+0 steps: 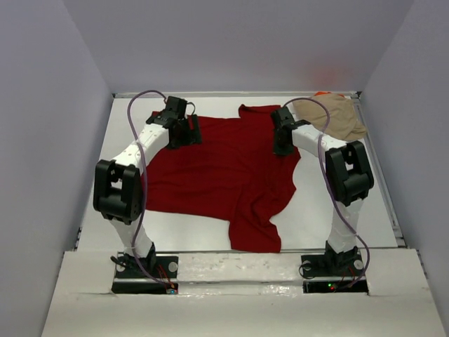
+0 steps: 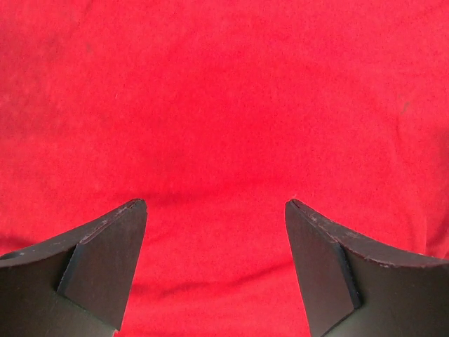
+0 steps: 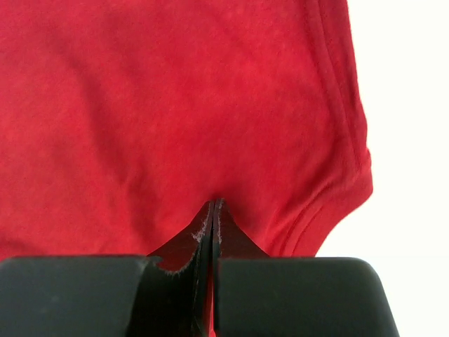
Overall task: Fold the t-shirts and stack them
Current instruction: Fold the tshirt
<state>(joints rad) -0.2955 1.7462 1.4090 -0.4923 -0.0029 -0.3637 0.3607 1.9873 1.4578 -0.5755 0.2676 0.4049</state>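
so, the dark red t-shirt (image 1: 224, 175) lies spread across the middle of the table (image 1: 365, 210), a bit crooked. the right gripper (image 3: 214, 203) has its jaws pressed together on a pinch of that red cloth just beside a hemmed edge, and little creases run into the tips. the left gripper (image 2: 216, 207) hangs over flat red fabric at the shirt's far left part with its jaws wide apart, holding nothing. the tan t-shirt (image 1: 340, 116) sits bunched in the far right corner with an orange sliver (image 1: 323, 93) peeking out behind it, near the right arm.

what worries me is that only 1 side is gripped. if the right arm lifts or pulls before the left one closes, i reckon the shirt drags and twists instead of folding clean. the right pinch also looks thin and close to the edge, so it could slip out under tension. the left jaws are over smooth flat cloth, so they might close on nothing or just push a wrinkle ahead of them. a wide swing on the right could also snag the tan pile.
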